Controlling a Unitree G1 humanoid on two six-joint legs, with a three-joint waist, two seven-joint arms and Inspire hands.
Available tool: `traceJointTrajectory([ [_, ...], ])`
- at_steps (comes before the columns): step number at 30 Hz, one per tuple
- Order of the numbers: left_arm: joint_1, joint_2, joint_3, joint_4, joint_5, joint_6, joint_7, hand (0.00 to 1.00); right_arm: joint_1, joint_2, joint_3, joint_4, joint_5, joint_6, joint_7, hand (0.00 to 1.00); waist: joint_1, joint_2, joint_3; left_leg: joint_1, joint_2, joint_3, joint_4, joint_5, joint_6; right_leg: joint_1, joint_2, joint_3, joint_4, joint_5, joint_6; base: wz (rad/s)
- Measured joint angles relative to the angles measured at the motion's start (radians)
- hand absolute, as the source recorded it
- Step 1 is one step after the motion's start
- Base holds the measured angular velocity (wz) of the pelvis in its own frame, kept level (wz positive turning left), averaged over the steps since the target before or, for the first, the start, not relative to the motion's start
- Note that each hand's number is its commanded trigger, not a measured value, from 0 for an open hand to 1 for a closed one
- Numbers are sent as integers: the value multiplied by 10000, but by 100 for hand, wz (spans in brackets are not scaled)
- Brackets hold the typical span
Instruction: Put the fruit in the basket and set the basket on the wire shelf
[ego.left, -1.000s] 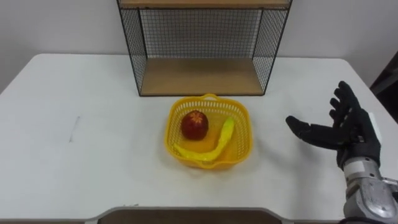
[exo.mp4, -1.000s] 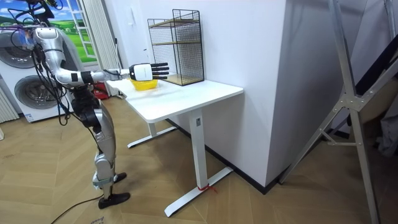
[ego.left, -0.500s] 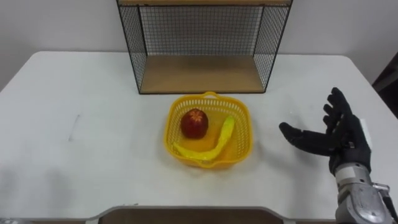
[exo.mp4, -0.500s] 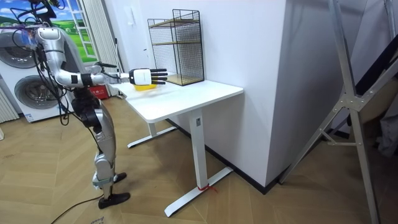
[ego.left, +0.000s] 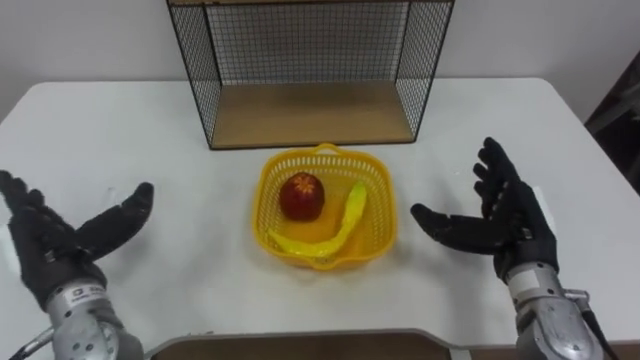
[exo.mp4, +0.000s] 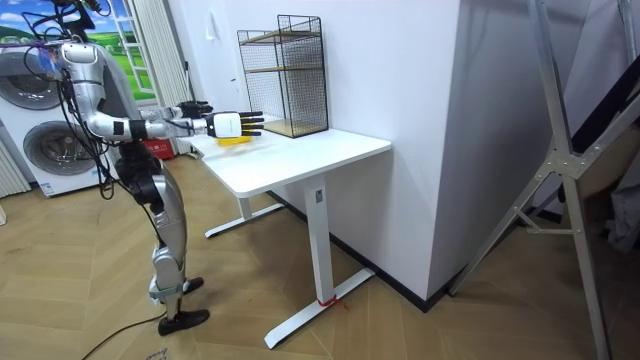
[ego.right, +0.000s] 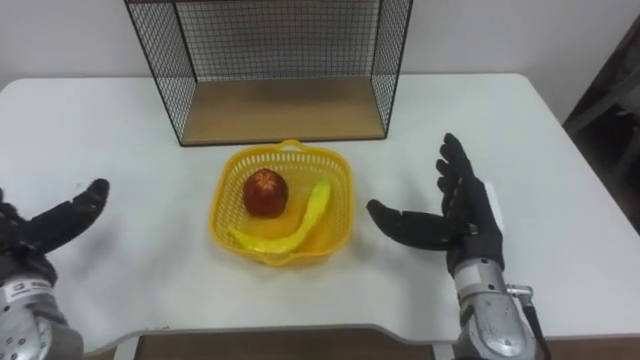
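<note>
Left eye view has the yellow basket (ego.left: 390, 205) sitting mid-table with the apple (ego.left: 301, 196) and the banana (ego.left: 338, 222) already inside. So we reckon the fruit part is done and what's left is the lift onto the wire shelf (ego.left: 310, 112).

The banana lies slantwise, from the near left wall up toward the far right, with the apple just beside it on the left. The shelf's open bottom level is straight behind the basket, near its far rim but not touching.

The basket sits between our two hands. Our right hand (ego.left: 515, 225) is near the basket's right wall, fingers spread, palm turned toward it, holding nothing. Our left hand (ego.left: 50, 255) is well apart, out over the white table (ego.left: 180, 170), also spread wide and empty.

So the right hand is the closer one, and we figure the left has more table to cross before both can close in on the sides.
</note>
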Motion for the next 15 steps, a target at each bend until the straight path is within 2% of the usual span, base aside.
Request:
traceJointTrajectory([
  [2, -48, -38, -259, 120, -232, -5, -579, 0, -120, 26, 101, 244, 133, -11, 185, 0, 4, -7, -11, -57, -1, 21, -7, 0, 2, -33, -8, 1, 14, 0, 0, -2],
  [8, -63, -118, -1131, 540, -1228, 2, -2272, 0, -304, 469, 530, 870, 1875, -25, 785, 0, -155, 41, 28, -43, 21, 90, 5, 0, 1, -5, 6, 63, 6, 1, -1, -2],
  [11, -63, -119, -1224, 585, -1406, 2, -3086, 0, -323, 654, 614, 869, 2520, -28, 1043, 0, -213, 102, 47, -54, 19, 102, 10, 0, 2, -40, 6, 86, 17, 1, -1, -2],
  [15, -55, -123, -1386, 731, -1586, 33, -3912, 0, -325, 670, 845, 869, 3190, -32, 1402, 0, -234, 137, 34, -76, 23, 152, 8, 0, 1, -89, 12, 145, 24, 1, -1, -3],
])
